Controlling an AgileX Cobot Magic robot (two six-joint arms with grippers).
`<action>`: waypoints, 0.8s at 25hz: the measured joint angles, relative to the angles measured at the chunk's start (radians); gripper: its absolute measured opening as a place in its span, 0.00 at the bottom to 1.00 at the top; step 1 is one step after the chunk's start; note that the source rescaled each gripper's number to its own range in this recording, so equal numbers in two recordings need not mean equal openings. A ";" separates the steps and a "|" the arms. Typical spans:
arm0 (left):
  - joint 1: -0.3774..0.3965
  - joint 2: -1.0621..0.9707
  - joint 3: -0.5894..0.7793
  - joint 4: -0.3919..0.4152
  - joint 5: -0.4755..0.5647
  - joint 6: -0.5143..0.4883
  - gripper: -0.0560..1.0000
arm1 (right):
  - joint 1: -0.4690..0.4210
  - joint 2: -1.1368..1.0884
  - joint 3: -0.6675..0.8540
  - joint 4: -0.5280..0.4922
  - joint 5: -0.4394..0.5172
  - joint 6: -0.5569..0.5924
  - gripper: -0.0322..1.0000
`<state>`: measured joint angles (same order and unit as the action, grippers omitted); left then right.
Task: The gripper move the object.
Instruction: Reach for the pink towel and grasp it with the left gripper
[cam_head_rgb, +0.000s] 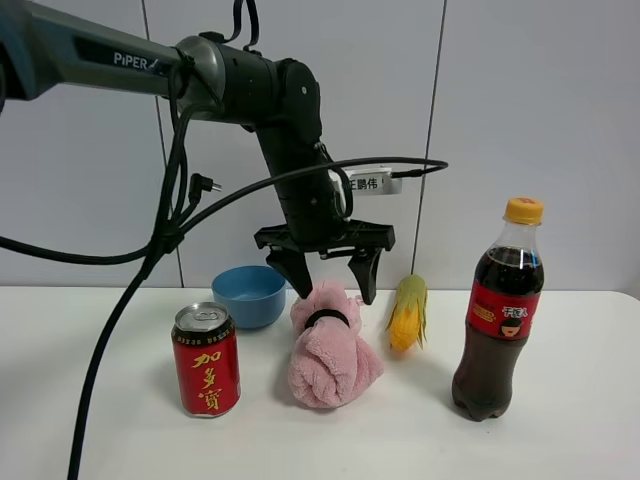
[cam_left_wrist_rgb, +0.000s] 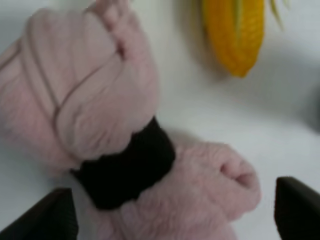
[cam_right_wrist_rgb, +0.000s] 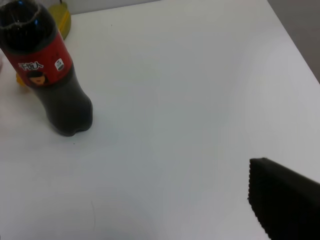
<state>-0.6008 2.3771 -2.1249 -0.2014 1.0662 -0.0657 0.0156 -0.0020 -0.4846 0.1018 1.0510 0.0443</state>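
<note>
A rolled pink towel (cam_head_rgb: 330, 350) bound by a black band (cam_head_rgb: 326, 319) lies on the white table (cam_head_rgb: 560, 440), between the can and the corn. My left gripper (cam_head_rgb: 332, 290) hangs just above the towel's far end, open, one finger on each side of it. In the left wrist view the towel (cam_left_wrist_rgb: 100, 100) and its black band (cam_left_wrist_rgb: 127, 170) fill the left and lower middle of the frame, and the gripper (cam_left_wrist_rgb: 175, 215) straddles the towel with nothing held. Of my right gripper only one black finger (cam_right_wrist_rgb: 285, 205) shows, over bare table.
A red drink can (cam_head_rgb: 206, 360) stands left of the towel, with a blue bowl (cam_head_rgb: 249, 295) behind it. A corn cob (cam_head_rgb: 408, 312) lies to the right of the towel. A cola bottle (cam_head_rgb: 499, 310) stands at the right, also in the right wrist view (cam_right_wrist_rgb: 47, 70).
</note>
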 joint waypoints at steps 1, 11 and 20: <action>0.000 0.007 0.000 -0.004 -0.010 0.010 0.84 | 0.000 0.000 0.000 0.000 0.000 0.000 1.00; 0.000 0.071 0.000 -0.007 -0.029 0.033 1.00 | 0.000 0.000 0.000 0.000 0.000 0.000 1.00; 0.001 0.118 -0.004 0.018 -0.046 0.033 1.00 | 0.000 0.000 0.000 0.000 0.000 0.000 1.00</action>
<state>-0.5999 2.4949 -2.1286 -0.1834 1.0207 -0.0331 0.0156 -0.0020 -0.4846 0.1018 1.0510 0.0443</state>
